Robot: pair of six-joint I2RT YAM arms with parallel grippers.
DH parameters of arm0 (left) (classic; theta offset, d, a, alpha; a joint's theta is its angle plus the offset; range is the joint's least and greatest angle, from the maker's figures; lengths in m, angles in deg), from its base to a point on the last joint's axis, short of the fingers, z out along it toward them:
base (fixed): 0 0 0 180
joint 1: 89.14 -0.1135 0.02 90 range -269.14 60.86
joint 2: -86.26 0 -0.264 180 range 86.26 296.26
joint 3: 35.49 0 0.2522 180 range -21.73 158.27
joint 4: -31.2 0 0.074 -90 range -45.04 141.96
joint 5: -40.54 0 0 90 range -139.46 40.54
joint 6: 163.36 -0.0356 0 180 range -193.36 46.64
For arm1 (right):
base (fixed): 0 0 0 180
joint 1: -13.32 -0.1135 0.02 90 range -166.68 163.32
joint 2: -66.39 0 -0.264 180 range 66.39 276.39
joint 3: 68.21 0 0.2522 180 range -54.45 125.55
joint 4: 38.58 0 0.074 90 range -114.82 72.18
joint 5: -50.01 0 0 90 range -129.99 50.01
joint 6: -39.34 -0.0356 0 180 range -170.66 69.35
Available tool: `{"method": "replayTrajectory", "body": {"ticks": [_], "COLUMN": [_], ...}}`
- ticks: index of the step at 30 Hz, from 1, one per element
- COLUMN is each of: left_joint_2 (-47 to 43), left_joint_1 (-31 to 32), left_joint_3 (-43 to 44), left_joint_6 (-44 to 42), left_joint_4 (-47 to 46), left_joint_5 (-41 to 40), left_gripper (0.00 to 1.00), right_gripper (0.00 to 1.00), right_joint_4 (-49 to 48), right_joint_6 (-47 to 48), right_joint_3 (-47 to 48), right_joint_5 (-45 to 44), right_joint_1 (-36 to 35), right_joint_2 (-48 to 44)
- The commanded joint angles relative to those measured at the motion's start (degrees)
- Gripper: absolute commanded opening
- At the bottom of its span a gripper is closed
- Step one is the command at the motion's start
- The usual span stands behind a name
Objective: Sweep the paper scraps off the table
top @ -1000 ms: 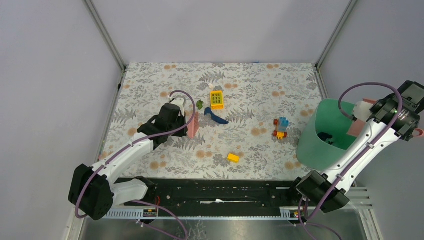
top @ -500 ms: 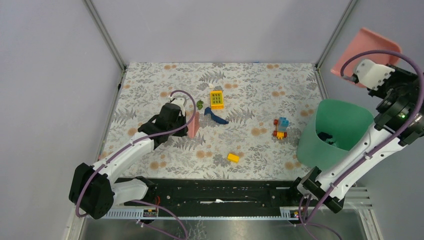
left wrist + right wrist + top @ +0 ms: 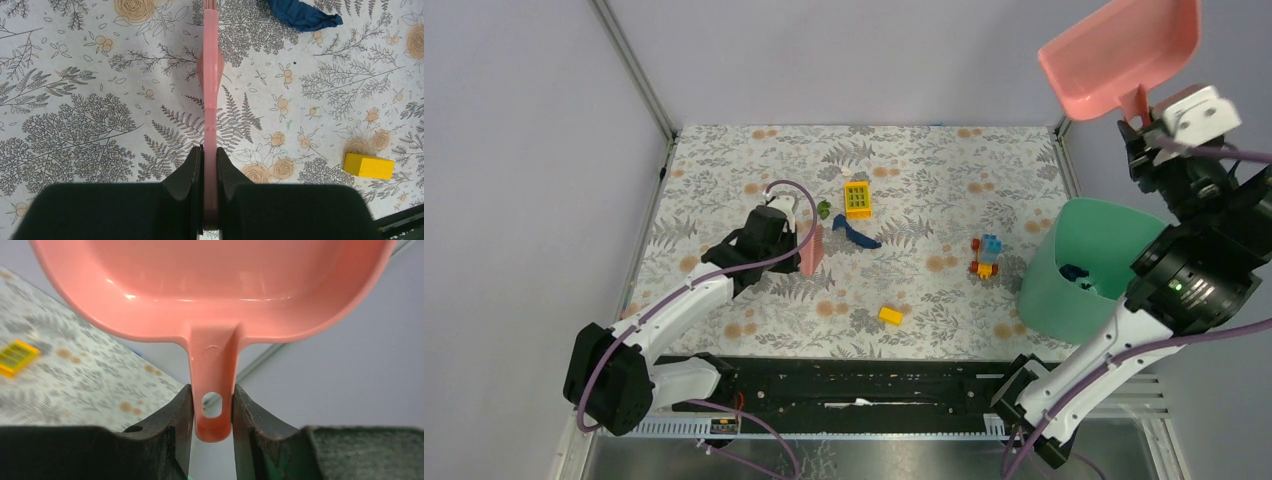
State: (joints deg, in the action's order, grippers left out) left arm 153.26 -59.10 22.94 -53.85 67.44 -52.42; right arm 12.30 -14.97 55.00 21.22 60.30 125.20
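left hand (image 3: 209, 155) grips flat pink brush (image 3: 211, 75) | right hand (image 3: 212, 392) grips glossy pink dustpan (image 3: 210, 280)

Table (image 3: 724, 150) w/ blocks (image 3: 890, 315), blue scrap (image 3: 856, 236).

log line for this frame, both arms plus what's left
left gripper: shut on pink brush, on table | right gripper: shut on pink dustpan, held high | remaining: dark blue scrap beside it

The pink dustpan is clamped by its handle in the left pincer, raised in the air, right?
No: the right pincer clamps the dustpan by its handle, raised in the air; the right wrist view shows it. The left pincer holds the brush.
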Motion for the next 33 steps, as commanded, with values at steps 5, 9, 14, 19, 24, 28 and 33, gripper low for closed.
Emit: {"method": "replayTrajectory", "body": {"ticks": [5, 9, 14, 19, 24, 28, 33], "left_joint_2": [2.0, 2.1, 2.1, 2.2, 2.2, 2.4, 2.7], "left_joint_1": [-0.2, -0.3, -0.2, -0.2, -0.2, -0.2, -0.2], "left_joint_3": [1.5, 1.6, 1.6, 1.5, 1.5, 1.5, 1.7], "left_joint_6": [-0.8, -0.9, -1.1, -1.1, -1.2, -1.3, -1.4], "left_joint_4": [1.3, 1.4, 1.6, 1.7, 2.0, 2.0, 2.2], "left_joint_5": [1.1, 0.8, -0.1, -0.7, -1.4, -1.9, -2.2], "left_gripper": [0.0, 0.0, 0.0, 0.0, 0.0, 0.0, 0.0], "right_gripper": [0.0, 0.0, 0.0, 0.0, 0.0, 0.0, 0.0], "right_joint_4": [-6.1, 2.4, 5.7, 9.3, 13.2, 20.0, 25.4], "right_joint_6": [-23.9, -15.9, -17.5, -17.6, -14.1, -9.6, -6.1], "right_joint_3": [-0.2, -0.2, -0.7, -3.2, -12.7, -20.0, -31.6], "right_joint_5": [-11.0, -29.8, -42.5, -50.3, -53.5, -54.7, -56.0], "right_joint_1": [-7.8, -25.6, -41.8, -56.0, -65.7, -67.5, -68.5], "right_joint_2": [11.8, 17.6, 24.7, 30.5, 31.6, 31.8, 30.1]}}
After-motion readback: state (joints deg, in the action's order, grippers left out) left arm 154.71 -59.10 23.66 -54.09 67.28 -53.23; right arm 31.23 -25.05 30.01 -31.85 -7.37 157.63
